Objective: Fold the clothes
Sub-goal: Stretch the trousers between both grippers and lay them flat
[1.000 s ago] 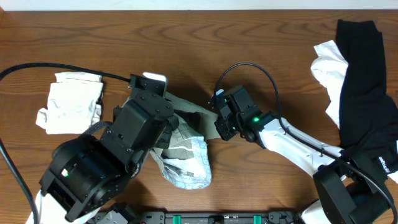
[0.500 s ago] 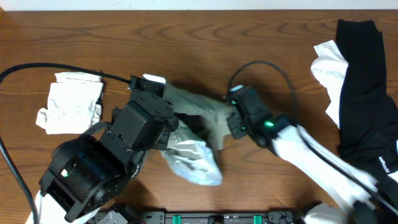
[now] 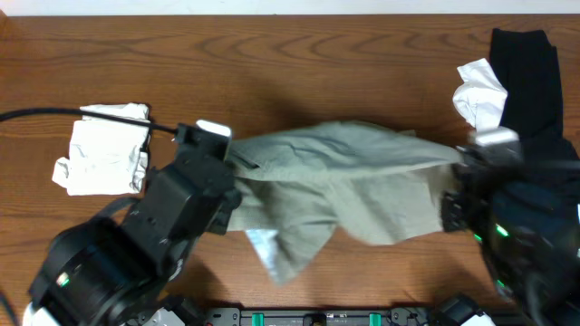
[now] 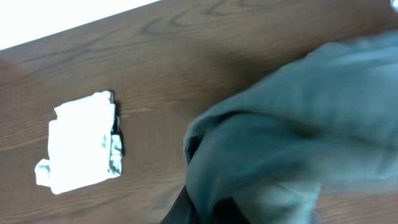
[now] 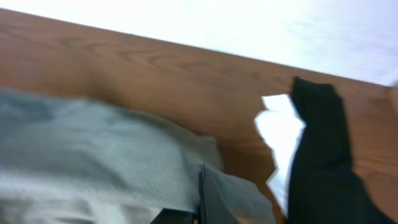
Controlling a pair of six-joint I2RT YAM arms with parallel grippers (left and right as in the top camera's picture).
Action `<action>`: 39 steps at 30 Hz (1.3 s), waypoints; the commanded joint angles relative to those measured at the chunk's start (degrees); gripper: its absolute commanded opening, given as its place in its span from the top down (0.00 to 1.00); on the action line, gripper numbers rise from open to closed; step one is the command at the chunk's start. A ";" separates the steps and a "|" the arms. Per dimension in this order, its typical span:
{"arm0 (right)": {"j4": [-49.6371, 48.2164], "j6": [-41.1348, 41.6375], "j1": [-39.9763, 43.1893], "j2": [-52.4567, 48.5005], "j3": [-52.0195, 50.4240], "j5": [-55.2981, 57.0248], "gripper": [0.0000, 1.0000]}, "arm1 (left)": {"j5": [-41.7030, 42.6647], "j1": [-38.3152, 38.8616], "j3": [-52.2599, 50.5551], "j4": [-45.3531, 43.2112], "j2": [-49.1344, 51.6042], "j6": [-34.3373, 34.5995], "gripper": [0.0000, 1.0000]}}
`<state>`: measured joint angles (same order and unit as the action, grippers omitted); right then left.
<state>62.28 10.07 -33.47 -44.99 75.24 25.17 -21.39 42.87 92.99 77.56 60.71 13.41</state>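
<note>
A grey-green garment (image 3: 344,181) hangs stretched between my two grippers above the middle of the table. My left gripper (image 3: 231,181) is shut on the garment's left end; in the left wrist view the cloth (image 4: 286,137) covers the jaws. My right gripper (image 3: 453,186) is shut on the garment's right end; in the right wrist view the cloth (image 5: 93,155) runs into the jaws (image 5: 202,199). A pale lining corner (image 3: 267,249) dangles below the garment.
A folded white garment (image 3: 104,149) lies at the left, also in the left wrist view (image 4: 81,140). A black garment (image 3: 530,109) over a white one (image 3: 480,95) is piled at the right edge, also in the right wrist view (image 5: 320,149).
My right gripper has pulled the garment's end far to the right, and the bunched cloth has spread out between both grippers. My left arm shifted slightly left.
</note>
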 commanded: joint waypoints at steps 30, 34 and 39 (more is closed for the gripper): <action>21.53 5.38 0.94 0.72 32.46 11.56 0.99 | 7.06 -0.04 23.41 5.70 -5.86 -2.27 0.94; 23.74 5.35 0.94 0.72 36.76 11.45 0.99 | 7.72 -0.04 26.62 6.36 -5.86 -3.08 0.94; 23.30 5.35 0.94 0.70 38.77 11.47 0.99 | 7.93 -0.04 27.15 5.20 -5.62 -4.76 0.94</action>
<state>85.93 14.11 -33.47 -45.10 112.64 30.81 -10.22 43.18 119.09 82.91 55.57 10.59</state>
